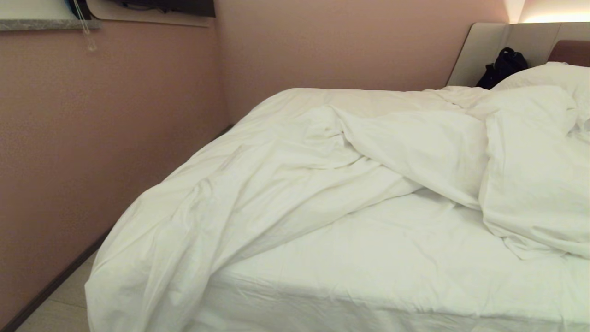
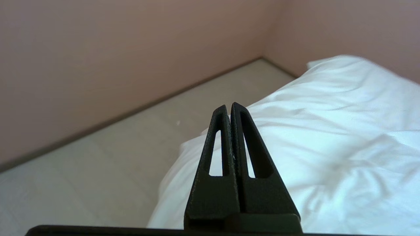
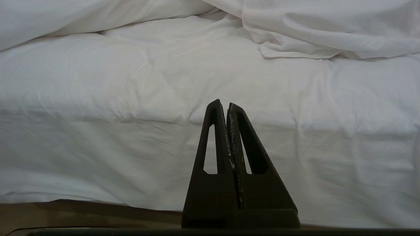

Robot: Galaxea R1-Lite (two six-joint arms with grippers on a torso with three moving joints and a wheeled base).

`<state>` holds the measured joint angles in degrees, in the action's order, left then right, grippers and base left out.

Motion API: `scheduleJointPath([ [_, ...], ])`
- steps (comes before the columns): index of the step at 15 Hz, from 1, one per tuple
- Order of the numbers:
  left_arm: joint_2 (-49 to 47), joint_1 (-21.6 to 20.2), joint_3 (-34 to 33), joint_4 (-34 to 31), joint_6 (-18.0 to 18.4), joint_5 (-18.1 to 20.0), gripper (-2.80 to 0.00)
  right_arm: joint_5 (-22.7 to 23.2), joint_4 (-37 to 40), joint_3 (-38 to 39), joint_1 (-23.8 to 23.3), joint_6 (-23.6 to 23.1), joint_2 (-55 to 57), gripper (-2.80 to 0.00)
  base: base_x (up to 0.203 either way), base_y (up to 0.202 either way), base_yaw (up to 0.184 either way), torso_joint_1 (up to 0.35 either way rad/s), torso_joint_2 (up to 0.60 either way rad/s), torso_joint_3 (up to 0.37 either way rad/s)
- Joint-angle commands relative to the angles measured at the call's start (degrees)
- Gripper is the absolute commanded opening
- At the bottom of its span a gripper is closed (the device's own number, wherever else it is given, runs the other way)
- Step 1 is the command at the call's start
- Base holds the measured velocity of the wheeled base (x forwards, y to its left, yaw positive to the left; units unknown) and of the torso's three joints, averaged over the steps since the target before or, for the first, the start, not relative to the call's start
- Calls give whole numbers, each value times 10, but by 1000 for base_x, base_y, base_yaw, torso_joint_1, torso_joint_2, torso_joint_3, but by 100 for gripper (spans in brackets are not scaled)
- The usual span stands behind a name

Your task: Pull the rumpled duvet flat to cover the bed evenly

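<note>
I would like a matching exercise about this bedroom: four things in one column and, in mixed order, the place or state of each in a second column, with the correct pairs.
Things:
1. duvet
2. black bag
3. left gripper
4. bare sheet

Places or states:
A. shut, holding nothing, above the duvet's hanging corner
B. uncovered on the near part of the bed
C. bunched up, draping over the bed's corner toward the wall
D. against the headboard, beside the pillow

Pairs: 1-C, 2-D, 3-A, 4-B
</note>
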<state>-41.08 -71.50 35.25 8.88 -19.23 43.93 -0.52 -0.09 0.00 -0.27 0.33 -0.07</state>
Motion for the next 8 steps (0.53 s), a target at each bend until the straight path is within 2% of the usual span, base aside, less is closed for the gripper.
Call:
scheduleJointPath([
  [1,80,0,-9,3,-24,5,-280,0,0,0,0,0,1,-280,0,0,0,0,0,0],
  [4,125,2,-10,0,-46,9,-280,0,0,0,0,0,1,-280,0,0,0,0,0,0],
  [5,128,19,-10,-2,-46,8,-280,0,0,0,0,0,1,-280,0,0,0,0,0,0],
  [8,128,138,-7,-13,-48,-9,-280,0,0,0,0,0,1,-280,0,0,0,0,0,0],
])
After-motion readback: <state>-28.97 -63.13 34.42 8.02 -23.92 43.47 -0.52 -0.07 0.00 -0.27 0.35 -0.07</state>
